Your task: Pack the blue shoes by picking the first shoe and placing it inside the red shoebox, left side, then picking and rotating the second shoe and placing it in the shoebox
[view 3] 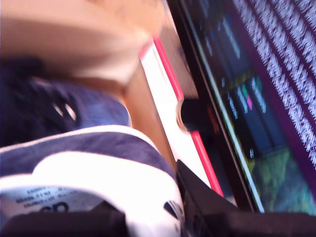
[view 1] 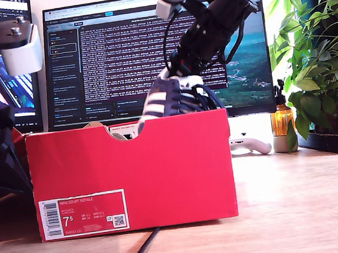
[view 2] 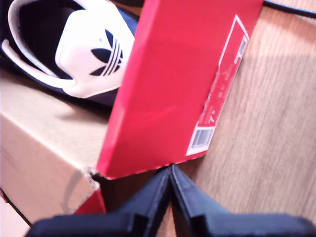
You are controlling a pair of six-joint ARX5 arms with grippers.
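Red cardboard is the reference here: the red shoebox (view 1: 131, 172) stands nearest the exterior camera on the wooden table (view 1: 297, 210), label side facing it, with a black cable (view 1: 142, 251) running out from under its front wall.

Inside the box, the first shoe (view 2: 74, 44) lies on the bare cardboard floor, its white trefoil heel tab close to the labelled wall. My first gripper (view 2: 171, 190) hangs outside that wall near the box corner, fingers pressed together and empty, presumably parked clear of the opening.

Above the box's rear half, my second gripper (view 1: 179, 72) is clamped on the second shoe (view 1: 175, 96), heel uppermost and toe down, seemingly so it can drop in beside its mate. Behind the box, the monitor (view 1: 120, 59) shows terminal text.
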